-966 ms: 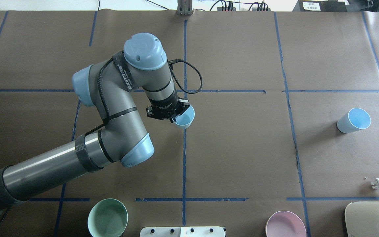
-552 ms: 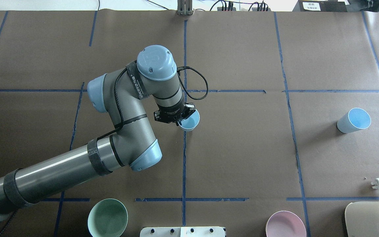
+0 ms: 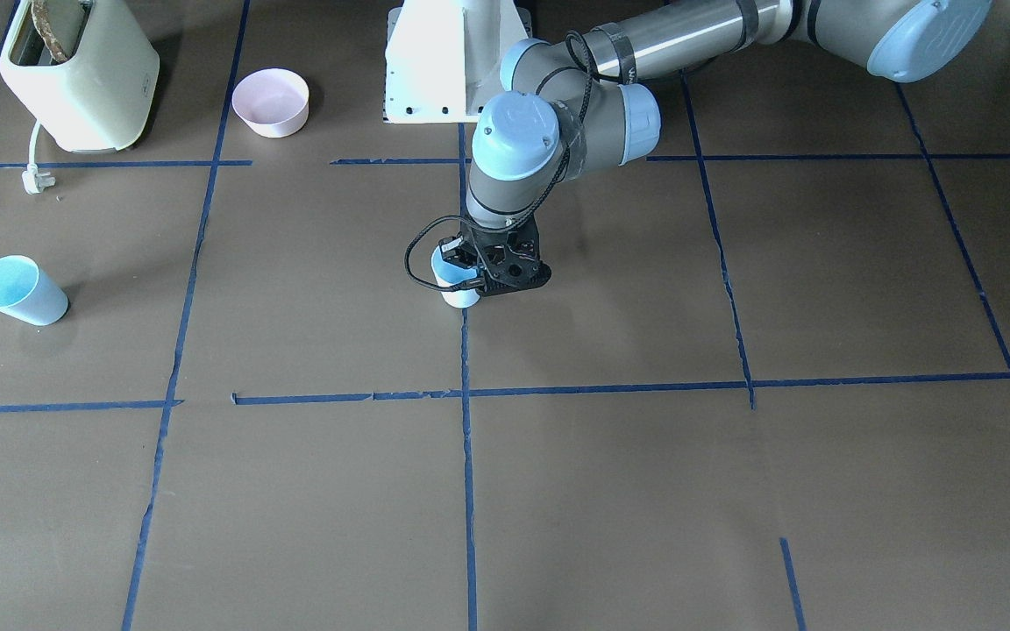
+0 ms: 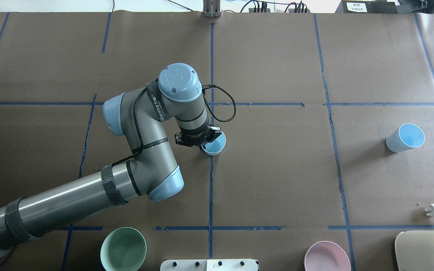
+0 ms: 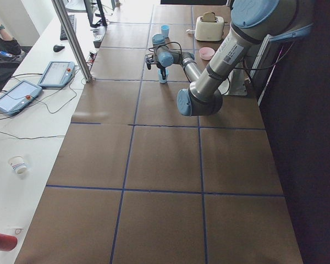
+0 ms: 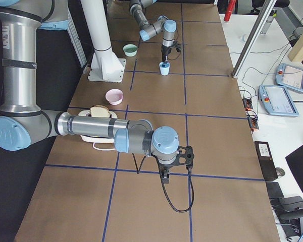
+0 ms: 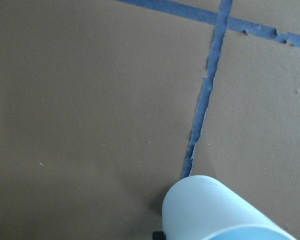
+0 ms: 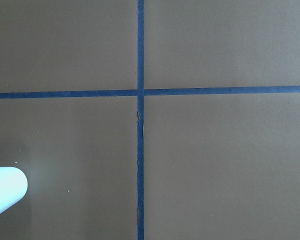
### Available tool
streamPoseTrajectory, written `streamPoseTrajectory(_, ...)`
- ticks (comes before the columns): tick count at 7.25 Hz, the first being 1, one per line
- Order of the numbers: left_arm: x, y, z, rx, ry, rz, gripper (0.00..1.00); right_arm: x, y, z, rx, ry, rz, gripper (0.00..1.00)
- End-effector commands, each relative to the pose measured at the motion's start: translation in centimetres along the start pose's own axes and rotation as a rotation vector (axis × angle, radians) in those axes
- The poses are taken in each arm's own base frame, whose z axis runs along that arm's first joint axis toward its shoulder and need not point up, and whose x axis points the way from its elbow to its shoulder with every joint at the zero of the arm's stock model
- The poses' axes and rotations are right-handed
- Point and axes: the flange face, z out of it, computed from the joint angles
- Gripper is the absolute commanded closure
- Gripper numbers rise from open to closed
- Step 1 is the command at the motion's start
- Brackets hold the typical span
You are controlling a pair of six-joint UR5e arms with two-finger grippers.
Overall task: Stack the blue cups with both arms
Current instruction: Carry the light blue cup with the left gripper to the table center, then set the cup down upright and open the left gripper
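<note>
My left gripper is shut on the rim of a light-blue cup and holds it upright, low over the blue tape line at mid-table. I cannot tell whether it touches the table. The gripper and this cup also show in the front view, and the cup fills the bottom of the left wrist view. The second blue cup stands alone, at the far right; its edge shows in the right wrist view. My right gripper shows only in the right side view; I cannot tell its state.
A mint-green bowl and a pink bowl sit at the near edge beside the white pedestal. A cream toaster with its loose plug stands at the near right corner.
My left arm has swung a little right and toward the robot, and the held cup has come down lower over the tape line. The second cup has not moved.
</note>
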Motion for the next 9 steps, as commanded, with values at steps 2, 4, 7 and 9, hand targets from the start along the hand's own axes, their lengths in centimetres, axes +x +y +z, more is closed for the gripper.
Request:
streamPoseTrajectory(2,-0.4,-0.1,0.0,0.002,0.009,-0.002,0.0,-0.2,-0.2,-0.2,0.003,-0.001,-0.004,0.0)
streamPoseTrajectory(4,-0.3,-0.1,-0.3,0.004,0.012,-0.002,0.0,-0.1,-0.5,-0.1,0.003,0.0,-0.004,0.0)
streamPoseTrajectory(7,-2.3,-0.5,-6.2,0.016,0.066,-0.013,0.0,-0.7,-0.7,-0.2,0.006,-0.001,0.008,0.0)
streamPoseTrajectory(9,-8.7,-1.0,-12.7,-0.022,0.082,-0.031,0.0,-4.4,-1.0,1.7,0.037,-0.013,0.029,0.0)
